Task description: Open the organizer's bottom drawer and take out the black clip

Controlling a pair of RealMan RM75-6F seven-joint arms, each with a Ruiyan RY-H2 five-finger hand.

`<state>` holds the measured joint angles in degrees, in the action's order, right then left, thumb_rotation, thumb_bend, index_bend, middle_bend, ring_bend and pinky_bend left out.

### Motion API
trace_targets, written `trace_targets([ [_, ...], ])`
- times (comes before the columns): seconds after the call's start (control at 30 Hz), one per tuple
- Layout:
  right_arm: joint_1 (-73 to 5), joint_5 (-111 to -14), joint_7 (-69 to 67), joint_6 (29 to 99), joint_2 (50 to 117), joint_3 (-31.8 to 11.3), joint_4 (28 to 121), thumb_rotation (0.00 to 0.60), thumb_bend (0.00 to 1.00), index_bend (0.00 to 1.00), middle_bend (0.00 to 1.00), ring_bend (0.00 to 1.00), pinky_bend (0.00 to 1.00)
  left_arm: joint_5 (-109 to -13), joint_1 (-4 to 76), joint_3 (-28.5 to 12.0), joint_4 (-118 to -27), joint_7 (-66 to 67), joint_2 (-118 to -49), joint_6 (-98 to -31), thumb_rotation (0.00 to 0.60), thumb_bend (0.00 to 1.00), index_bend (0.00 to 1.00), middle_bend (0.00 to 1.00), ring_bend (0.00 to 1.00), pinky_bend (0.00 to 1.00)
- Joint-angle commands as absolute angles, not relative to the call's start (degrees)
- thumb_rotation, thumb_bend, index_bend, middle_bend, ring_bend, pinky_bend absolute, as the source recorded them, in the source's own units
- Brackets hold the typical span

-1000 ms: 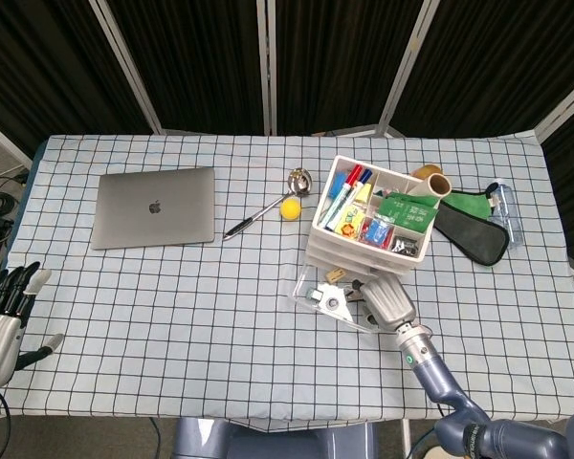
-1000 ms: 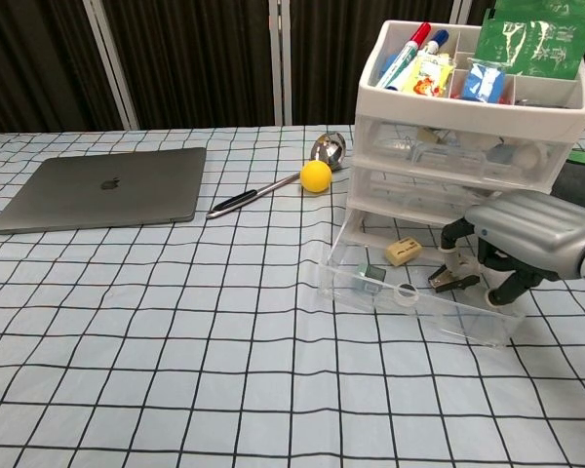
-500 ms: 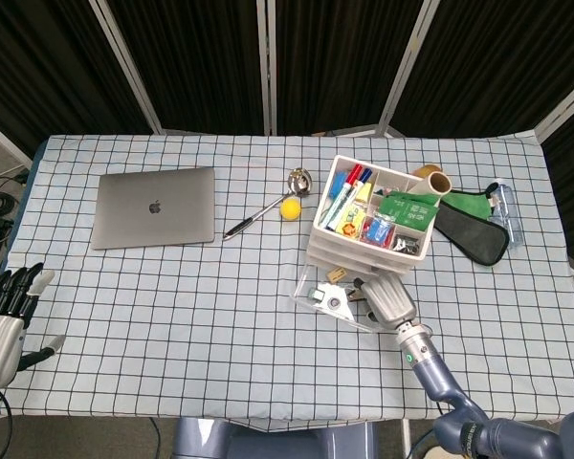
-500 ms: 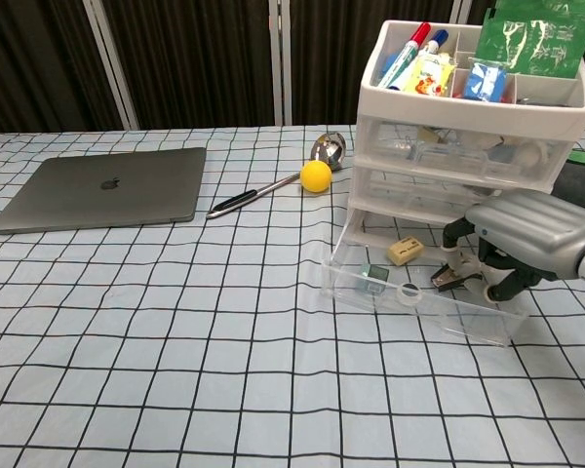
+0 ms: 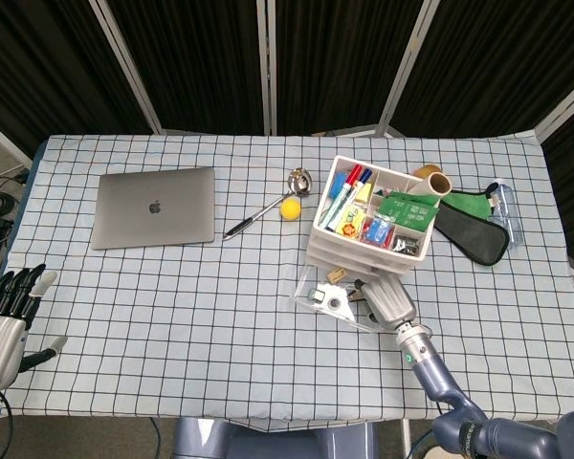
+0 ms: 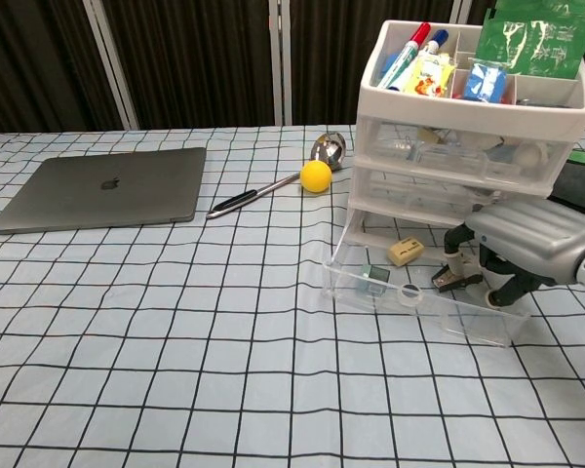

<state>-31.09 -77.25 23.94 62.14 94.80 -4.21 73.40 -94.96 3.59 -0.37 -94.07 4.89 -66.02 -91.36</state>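
The white organizer (image 5: 368,222) (image 6: 468,136) stands right of the table's middle, with its clear bottom drawer (image 6: 366,290) (image 5: 308,287) pulled out toward me. My right hand (image 6: 526,244) (image 5: 385,298) reaches into the drawer's right part. Its fingers (image 6: 460,255) curl around the black clip (image 6: 445,280) and one touches it as it lies on the drawer floor. A beige block (image 6: 404,252), a small grey cube (image 6: 375,274) and a clear ring (image 6: 408,292) also lie in the drawer. My left hand (image 5: 5,316) hangs off the table's left front corner, fingers spread, holding nothing.
A closed laptop (image 5: 154,207) (image 6: 102,187) lies at the left. A spoon (image 5: 268,203) and a yellow ball (image 6: 316,175) sit just left of the organizer. Behind it to the right are a tape roll (image 5: 432,180), a dark pouch (image 5: 469,234) and glasses (image 5: 507,212).
The drawer has slid back a little toward the organizer. My right hand stays in it with the clip, shifted slightly left. The left hand has hardly moved.
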Motion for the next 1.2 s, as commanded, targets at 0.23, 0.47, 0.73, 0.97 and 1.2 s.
trace_targets([
  [0.23,-31.1,-77.5,23.2,62.0,95.5,-4.2,72.2,0.6,0.34,0.55,1.0,1.0,1.0,-95.1,3.6,-0.3,-94.1,4.9,-66.0,-91.4,0.6,0.17,0.0,0.0,0.0,0.0],
  [0.47,-30.9,-77.9,22.9,62.3,95.7,-4.1,72.0,0.6,0.38,0.57,1.0,1.0,1.0,-95.1,3.6,-0.3,-94.1,4.8,-66.0,-91.5,0.6,0.17,0.0,0.0,0.0,0.0],
  [0.73,-30.5,-78.1,22.2,62.4,95.7,-4.0,71.8,0.6,0.4,0.6,1.0,1.0,1.0,-95.2,3.6,-0.2,-94.2,4.9,-66.0,-91.4,0.6,0.17,0.0,0.0,0.0,0.0],
  [0.97,-30.2,-79.5,22.0,63.6,95.3,-3.6,73.2,0.6,0.4,0.61,1.0,1.0,1.0,-95.1,3.6,-0.2,-94.2,4.9,-66.0,-91.4,0.6,0.17,0.0,0.0,0.0,0.0],
  [1.2,-29.8,-80.6,22.8,64.9,94.2,-3.5,75.5,0.6,0.4,0.62,1.0,1.0,1.0,-95.3,3.5,-0.2,-94.2,4.9,-65.9,-91.5,0.6,0.17,0.0,0.0,0.0,0.0],
])
